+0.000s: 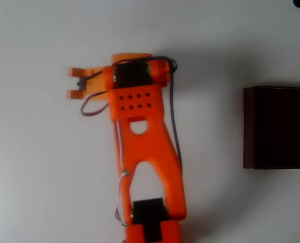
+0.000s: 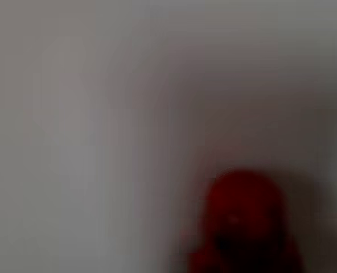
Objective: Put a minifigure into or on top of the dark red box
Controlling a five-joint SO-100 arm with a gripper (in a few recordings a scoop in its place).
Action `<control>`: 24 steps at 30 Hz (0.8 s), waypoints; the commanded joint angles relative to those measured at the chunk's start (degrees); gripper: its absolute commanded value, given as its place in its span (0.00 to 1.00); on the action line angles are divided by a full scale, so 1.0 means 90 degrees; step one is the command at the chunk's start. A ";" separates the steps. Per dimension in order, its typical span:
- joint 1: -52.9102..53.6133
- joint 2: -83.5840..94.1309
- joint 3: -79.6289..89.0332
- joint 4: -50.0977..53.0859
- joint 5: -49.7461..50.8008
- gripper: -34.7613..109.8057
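At the left of the overhead view the orange arm's tool (image 1: 75,83) points almost straight down over the white desk (image 1: 33,167), its two fingers hidden under the arm's end; whether anything sits between them I cannot tell from above. The wrist view is badly blurred, yet a red rounded shape, probably the minifigure (image 2: 242,222), fills its lower right, very close to the lens. Far right, the dark red box (image 1: 279,126) stands well apart. Judging by this, delivery to the box remains undone.
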 commanded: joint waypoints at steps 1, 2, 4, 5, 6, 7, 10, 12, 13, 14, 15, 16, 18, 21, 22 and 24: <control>-0.0020 0.0137 -0.0088 -0.0020 -0.0059 0.38; -0.0010 0.0137 -0.0049 -0.0039 -0.0068 0.38; -0.0010 0.0146 -0.0029 -0.0039 -0.0068 0.38; -0.0010 0.0146 -0.0020 -0.0029 -0.0059 0.38; -0.0010 0.0156 -0.0020 -0.0029 -0.0039 0.38; -0.0020 0.0156 -0.0020 -0.0039 -0.0020 0.38; -0.0039 0.0088 -0.0049 -0.0059 -0.0010 0.38; -0.0039 0.0029 -0.0078 -0.0068 0.0000 0.38; -0.0039 0.0010 -0.0098 -0.0088 -0.0010 0.38; -0.0039 -0.0039 -0.0117 -0.0088 -0.0010 0.38; -0.0039 -0.0098 -0.0146 -0.0098 -0.0010 0.38; -0.0039 -0.0156 -0.0176 -0.0088 -0.0010 0.38; -0.0059 -0.0234 -0.0215 -0.0088 -0.0010 0.38; -0.0059 -0.0264 -0.0264 -0.0049 0.0000 0.38; -0.0059 -0.0264 -0.0273 -0.0049 0.0010 0.38; -0.0059 -0.0273 -0.0283 -0.0049 0.0000 0.38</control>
